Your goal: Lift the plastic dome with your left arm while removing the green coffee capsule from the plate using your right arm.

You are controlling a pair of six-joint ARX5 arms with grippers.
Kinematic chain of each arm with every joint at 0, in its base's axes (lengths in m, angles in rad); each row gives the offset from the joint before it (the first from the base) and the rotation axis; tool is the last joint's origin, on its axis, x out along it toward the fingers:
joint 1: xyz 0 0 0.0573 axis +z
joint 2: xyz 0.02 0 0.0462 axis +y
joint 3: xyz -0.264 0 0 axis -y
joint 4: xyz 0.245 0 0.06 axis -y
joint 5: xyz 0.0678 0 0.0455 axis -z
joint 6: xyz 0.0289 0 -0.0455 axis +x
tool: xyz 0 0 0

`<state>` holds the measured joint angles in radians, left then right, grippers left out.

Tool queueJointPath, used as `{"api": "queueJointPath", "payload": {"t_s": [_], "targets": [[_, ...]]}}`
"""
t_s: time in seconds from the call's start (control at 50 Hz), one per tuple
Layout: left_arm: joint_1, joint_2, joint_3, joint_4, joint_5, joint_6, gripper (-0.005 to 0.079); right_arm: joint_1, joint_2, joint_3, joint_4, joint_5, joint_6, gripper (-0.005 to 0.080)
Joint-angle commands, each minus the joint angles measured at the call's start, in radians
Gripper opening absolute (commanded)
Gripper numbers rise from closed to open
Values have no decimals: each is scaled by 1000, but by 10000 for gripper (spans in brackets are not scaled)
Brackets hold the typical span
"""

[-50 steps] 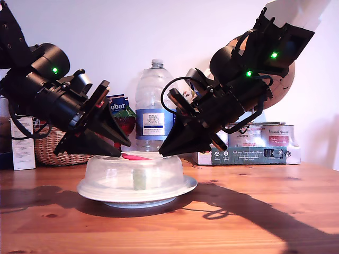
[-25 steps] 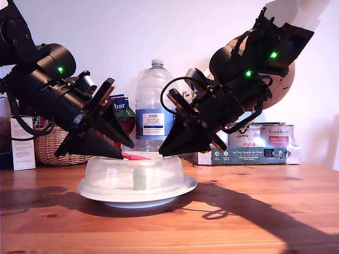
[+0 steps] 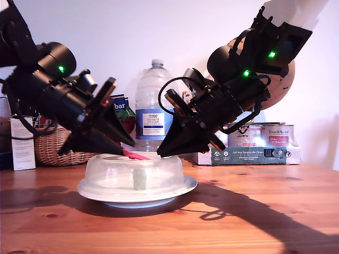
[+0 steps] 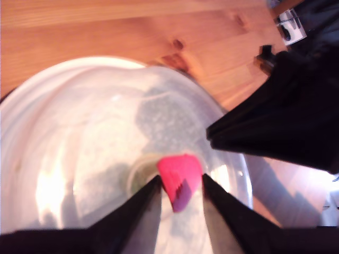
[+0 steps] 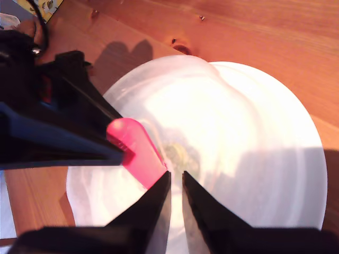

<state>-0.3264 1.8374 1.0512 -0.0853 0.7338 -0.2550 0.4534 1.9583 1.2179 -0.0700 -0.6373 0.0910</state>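
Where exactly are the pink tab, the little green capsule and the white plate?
pink tab (image 4: 180,177), first wrist view, on its flat face
green coffee capsule (image 3: 139,180), exterior view, upright, seen through the dome
plate (image 3: 188,186), exterior view, flat on the table

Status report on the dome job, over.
My first gripper tool straddles the pink-red tab, not clamped. My second gripper hovers over the plastic dome, nearly shut, empty. Green coffee capsule covered on the plate.
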Motion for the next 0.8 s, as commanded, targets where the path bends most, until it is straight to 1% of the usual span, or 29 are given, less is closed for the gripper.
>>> {"api": "queueJointPath", "payload": {"t_s": [0.0, 0.1, 0.24, 0.36, 0.48, 0.78], "targets": [[-16, 50, -21, -3, 0, 0, 142, 5, 40, -9, -28, 17, -14, 55], [-16, 50, -17, 9, 16, 0, 82, 5, 40, -9, -36, 19, -15, 55], [-16, 50, -15, 16, 22, 1, -24, 5, 40, -9, -36, 19, -17, 55], [-16, 50, -15, 41, 33, 1, -24, 4, 40, -9, -36, 19, -17, 55], [-16, 49, -14, 64, 71, 0, -24, 5, 40, -9, -36, 19, -17, 55], [-13, 47, -14, 64, 97, -7, -24, 3, 40, -8, -35, 8, -13, 73]]}}
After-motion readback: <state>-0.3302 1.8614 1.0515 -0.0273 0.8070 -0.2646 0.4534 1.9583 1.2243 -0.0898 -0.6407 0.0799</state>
